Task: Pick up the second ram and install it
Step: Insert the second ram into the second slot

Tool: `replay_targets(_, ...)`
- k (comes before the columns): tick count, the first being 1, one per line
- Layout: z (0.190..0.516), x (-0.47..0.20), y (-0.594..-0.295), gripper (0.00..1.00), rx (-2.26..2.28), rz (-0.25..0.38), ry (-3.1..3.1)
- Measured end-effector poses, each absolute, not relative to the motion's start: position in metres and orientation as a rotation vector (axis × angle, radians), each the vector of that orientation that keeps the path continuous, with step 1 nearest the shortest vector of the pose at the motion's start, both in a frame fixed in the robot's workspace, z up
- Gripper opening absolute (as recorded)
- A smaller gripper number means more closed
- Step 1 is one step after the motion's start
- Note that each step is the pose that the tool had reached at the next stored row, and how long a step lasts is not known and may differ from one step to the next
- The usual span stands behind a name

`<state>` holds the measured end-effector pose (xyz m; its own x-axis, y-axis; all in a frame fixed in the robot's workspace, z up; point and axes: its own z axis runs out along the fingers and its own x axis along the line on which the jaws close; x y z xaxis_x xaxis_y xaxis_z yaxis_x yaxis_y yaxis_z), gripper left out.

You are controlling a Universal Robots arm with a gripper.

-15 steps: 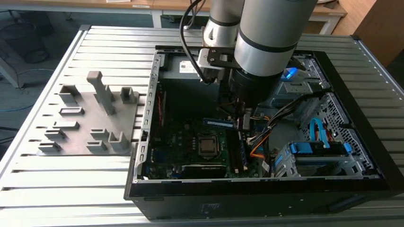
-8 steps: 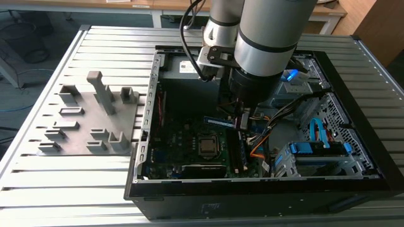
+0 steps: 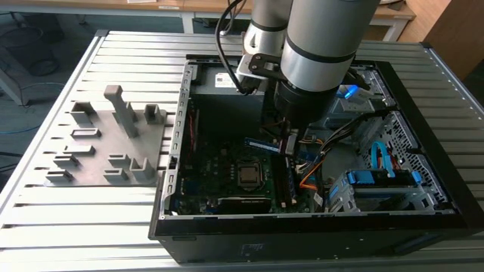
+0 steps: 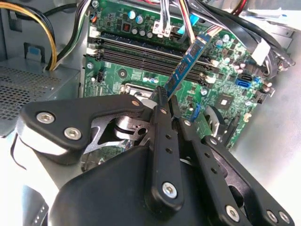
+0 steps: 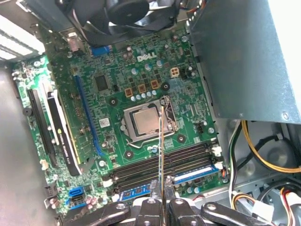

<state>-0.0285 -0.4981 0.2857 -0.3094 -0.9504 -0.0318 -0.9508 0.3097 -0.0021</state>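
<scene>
My gripper [image 4: 165, 100] is shut on the second ram [image 4: 188, 59], a thin blue-green stick that sticks out past the fingertips over the motherboard. In the first wrist view the ram [image 5: 162, 141] shows edge-on as a thin line, held by the gripper [image 5: 162, 201] above the black memory slots [image 5: 160, 165], apart from them. In the exterior view the gripper [image 3: 289, 146] hangs low inside the open computer case [image 3: 181, 141], just beside the slots. Another stick with a blue label [image 5: 194, 173] lies in a slot.
The silver processor [image 5: 143, 120] sits mid-board beside the slots. Cable bundles [image 4: 188, 19] and a fan [image 5: 136, 12] crowd the board's edges. The power supply box [image 5: 249, 56] stands close by. A grey holder block [image 3: 106, 141] rests on the slatted table at the exterior view's left.
</scene>
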Motion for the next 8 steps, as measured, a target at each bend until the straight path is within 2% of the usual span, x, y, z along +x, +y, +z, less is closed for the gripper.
replay_targets(8,0.2856,-0.0285,-0.4981,0.14,-1.761,0.025,2.569)
